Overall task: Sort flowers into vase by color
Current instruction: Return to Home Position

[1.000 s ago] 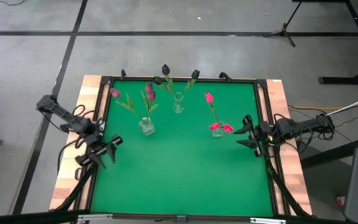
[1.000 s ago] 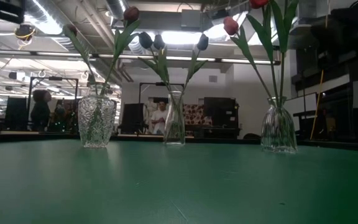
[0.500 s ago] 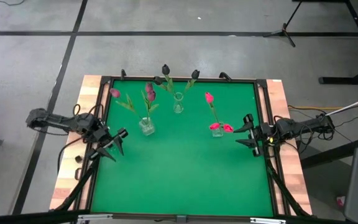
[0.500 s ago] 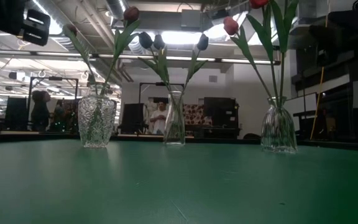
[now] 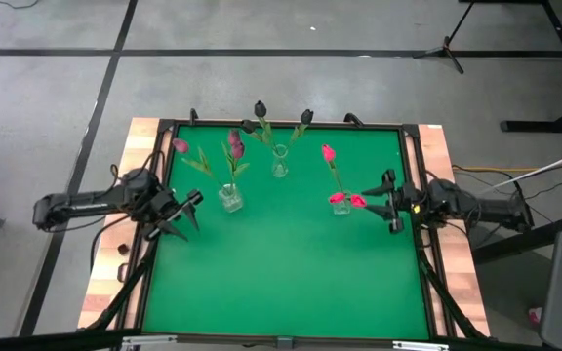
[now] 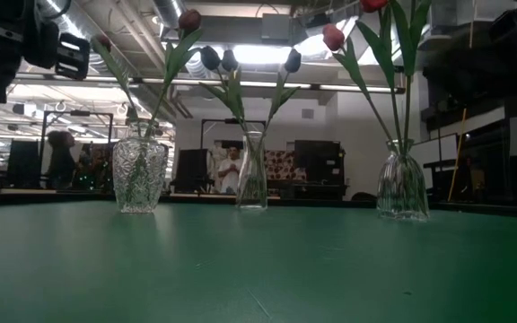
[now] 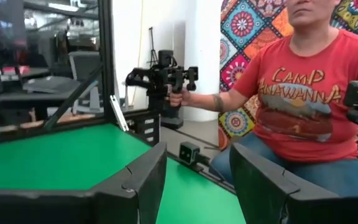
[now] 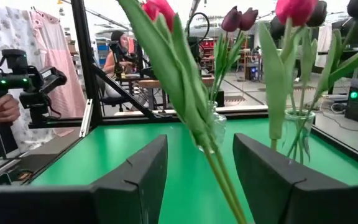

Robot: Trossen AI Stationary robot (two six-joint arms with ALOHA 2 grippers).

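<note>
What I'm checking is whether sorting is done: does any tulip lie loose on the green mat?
No: in the high view every tulip stands in one of the three vases, none flat on the mat.

Even overhead light fills the high view, and the green counter [image 5: 291,273] shows only faint shadows. In the low view, ceiling strip lights [image 6: 258,56] glare behind the flowers [image 6: 189,20], leaving them backlit and dark. In the right wrist view the nearest stem [image 8: 194,118] looks soft and out of focus.
</note>
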